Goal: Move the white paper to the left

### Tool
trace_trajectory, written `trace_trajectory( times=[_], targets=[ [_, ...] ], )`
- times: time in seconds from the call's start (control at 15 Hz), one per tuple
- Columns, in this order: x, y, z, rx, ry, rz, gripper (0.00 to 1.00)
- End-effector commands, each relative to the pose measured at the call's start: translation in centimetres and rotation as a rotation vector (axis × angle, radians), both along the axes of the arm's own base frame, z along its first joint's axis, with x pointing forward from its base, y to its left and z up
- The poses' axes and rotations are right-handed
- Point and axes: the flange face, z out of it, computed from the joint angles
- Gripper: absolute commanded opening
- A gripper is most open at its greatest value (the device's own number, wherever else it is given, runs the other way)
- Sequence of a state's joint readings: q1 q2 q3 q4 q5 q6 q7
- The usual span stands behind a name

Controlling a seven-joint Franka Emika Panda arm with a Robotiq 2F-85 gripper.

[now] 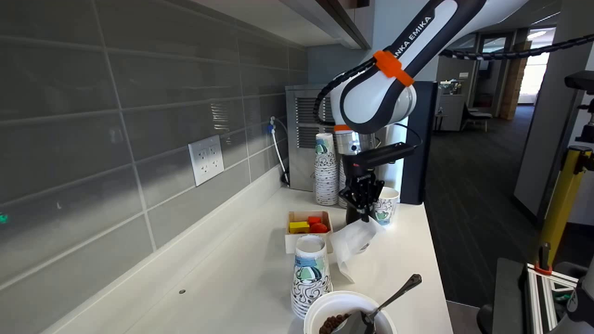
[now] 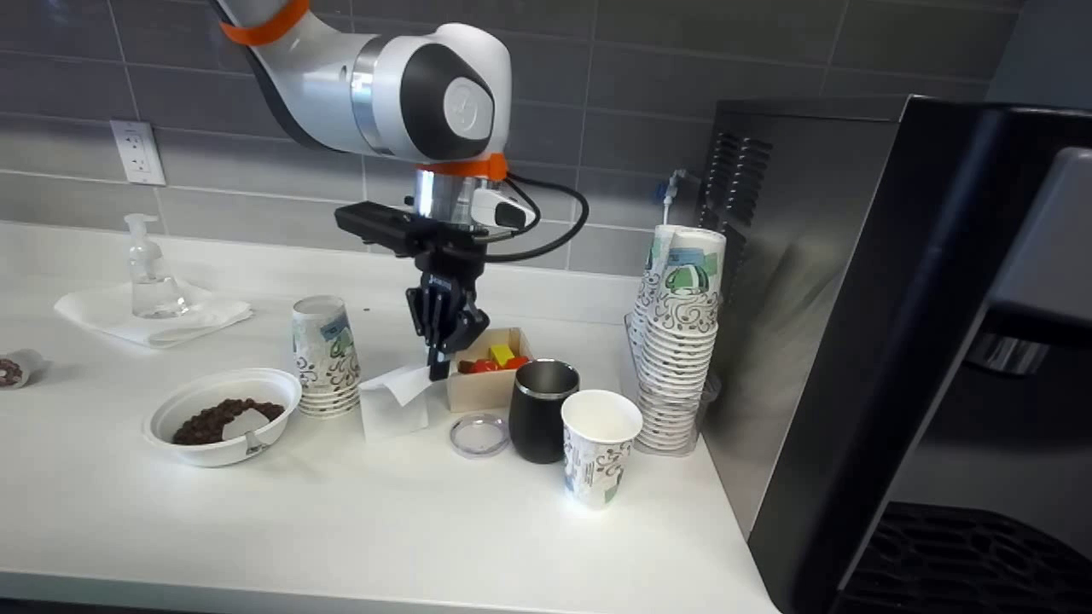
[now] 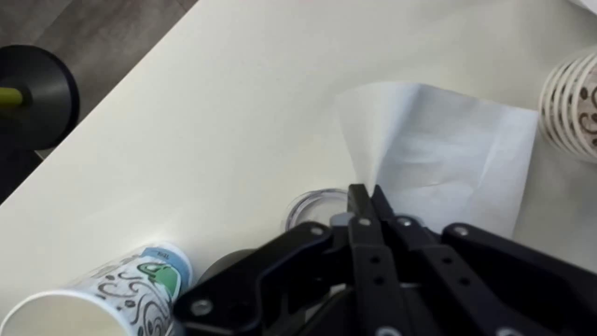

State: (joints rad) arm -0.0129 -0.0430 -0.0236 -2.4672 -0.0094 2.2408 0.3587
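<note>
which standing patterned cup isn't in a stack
The patterned cup beside the black tumbler: it shows a single rim; the others are nested in stacks.

In an exterior view, paper (image 2: 392, 411) between cup stack (image 2: 327, 360) and lid (image 2: 479, 436), bowl (image 2: 201, 451) left of cup stack, tumbler (image 2: 537, 419) right of lid, single cup (image 2: 595, 448) right of tumbler, blocks (image 2: 502, 355) in box (image 2: 478, 395) behind lid

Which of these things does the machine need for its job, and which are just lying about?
Part of the job:
white paper, to go left
hand, pinching the paper

Just lying about:
black tumbler
clear lid
box of coloured pieces
white bowl
spoon
pump bottle, sheet beneath it
short cup stack
tall cup stacks
single cup
</note>
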Motion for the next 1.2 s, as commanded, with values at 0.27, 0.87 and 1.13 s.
trace_trajectory(
  times=[0.27, 0.87, 1.13],
  targets=[
    [-2.0, -1.2, -4.8, 0.146, 0.053, 0.027, 0.00],
    [-0.2, 1.8, -5.3, 0.181, 0.027, 0.082, 0.00],
    [0.4, 4.1, -5.8, 0.180, 0.050, 0.127, 0.00]
  ],
)
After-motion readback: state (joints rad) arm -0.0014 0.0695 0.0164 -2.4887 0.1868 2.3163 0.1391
